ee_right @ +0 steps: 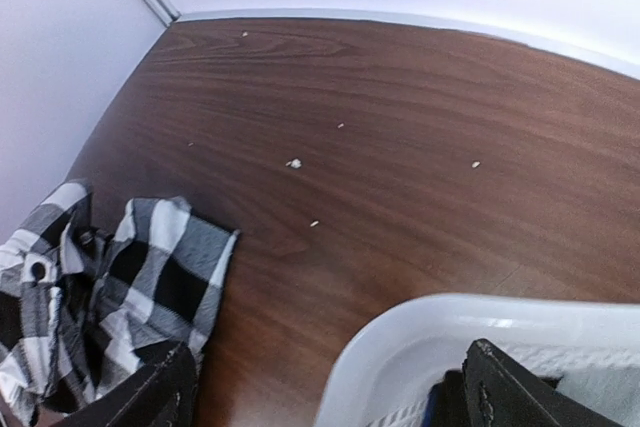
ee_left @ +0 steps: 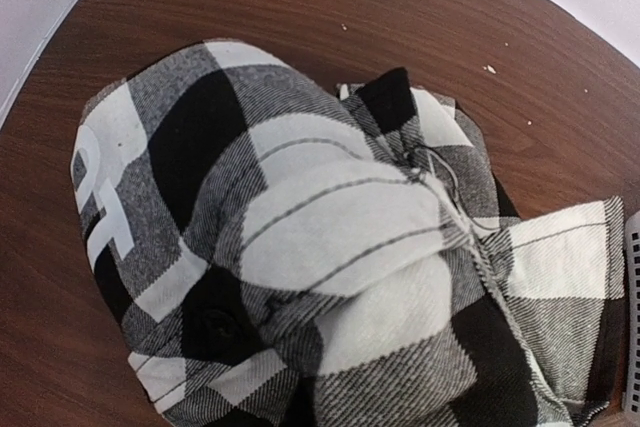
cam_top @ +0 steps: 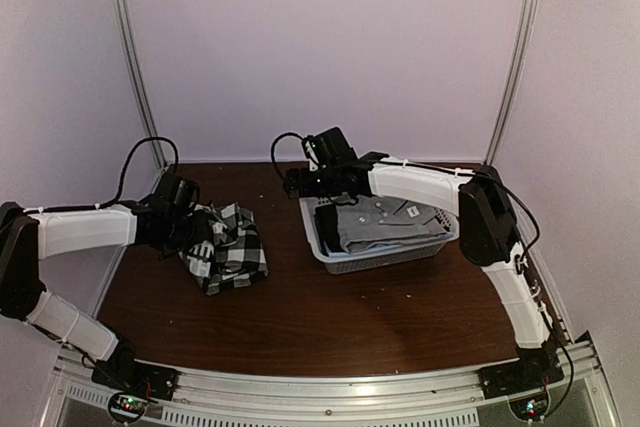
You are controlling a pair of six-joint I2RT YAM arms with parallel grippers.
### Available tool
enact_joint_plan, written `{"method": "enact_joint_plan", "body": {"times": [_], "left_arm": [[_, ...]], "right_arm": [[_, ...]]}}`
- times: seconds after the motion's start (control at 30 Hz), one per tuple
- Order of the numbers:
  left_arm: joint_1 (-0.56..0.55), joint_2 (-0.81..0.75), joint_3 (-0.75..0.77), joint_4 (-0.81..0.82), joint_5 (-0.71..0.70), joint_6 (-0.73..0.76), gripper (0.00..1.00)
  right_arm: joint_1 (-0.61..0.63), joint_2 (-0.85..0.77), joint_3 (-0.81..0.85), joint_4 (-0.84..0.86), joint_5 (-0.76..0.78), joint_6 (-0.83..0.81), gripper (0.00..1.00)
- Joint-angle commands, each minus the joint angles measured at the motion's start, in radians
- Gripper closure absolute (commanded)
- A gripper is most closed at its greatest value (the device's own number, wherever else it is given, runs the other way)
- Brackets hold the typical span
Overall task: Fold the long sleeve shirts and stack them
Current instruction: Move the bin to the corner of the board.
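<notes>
First, lay the crumpled checked shirt (cam_top: 228, 247) flat on the worktop (cam_top: 350, 317); your right hand (ee_right: 330, 372) is spread, the left hand (cam_top: 195, 237) I cannot tell.

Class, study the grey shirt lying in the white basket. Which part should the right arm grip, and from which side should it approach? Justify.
Probably best: pinch the top layer near the middle of the grey shirt, coming straight down from above. It lies fairly flat inside the basket, whose walls block every sideways approach; only the top is open.
</notes>
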Motion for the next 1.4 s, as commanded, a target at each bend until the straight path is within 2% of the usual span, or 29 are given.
{"method": "enact_joint_plan", "body": {"times": [0.0, 0.13, 0.4, 0.5, 0.63, 0.87, 1.07, 1.37], "left_arm": [[0.006, 0.023, 0.040, 0.045, 0.025, 0.008, 1.00], [0.006, 0.030, 0.053, 0.044, 0.027, 0.014, 1.00], [0.006, 0.052, 0.070, 0.041, 0.029, 0.022, 1.00], [0.006, 0.065, 0.078, 0.041, 0.041, 0.022, 1.00], [0.006, 0.072, 0.088, 0.043, 0.053, 0.023, 1.00], [0.006, 0.094, 0.100, 0.043, 0.076, 0.028, 1.00], [0.006, 0.113, 0.108, 0.047, 0.105, 0.019, 1.00], [0.006, 0.125, 0.101, 0.054, 0.129, 0.010, 1.00]], "right_arm": [[-0.045, 0.078, 0.123, -0.018, 0.063, -0.122, 0.06], [-0.061, 0.146, 0.233, -0.072, 0.150, -0.229, 0.07], [-0.054, 0.113, 0.220, -0.086, 0.246, -0.402, 0.09], [-0.036, 0.103, 0.222, -0.059, 0.315, -0.514, 0.07], [-0.042, 0.158, 0.281, -0.072, 0.327, -0.605, 0.02], [-0.079, 0.216, 0.340, -0.112, 0.198, -0.596, 0.03], [-0.094, 0.264, 0.360, -0.193, 0.147, -0.629, 0.04], [-0.172, 0.257, 0.357, -0.346, -0.016, -0.554, 0.12]]}}
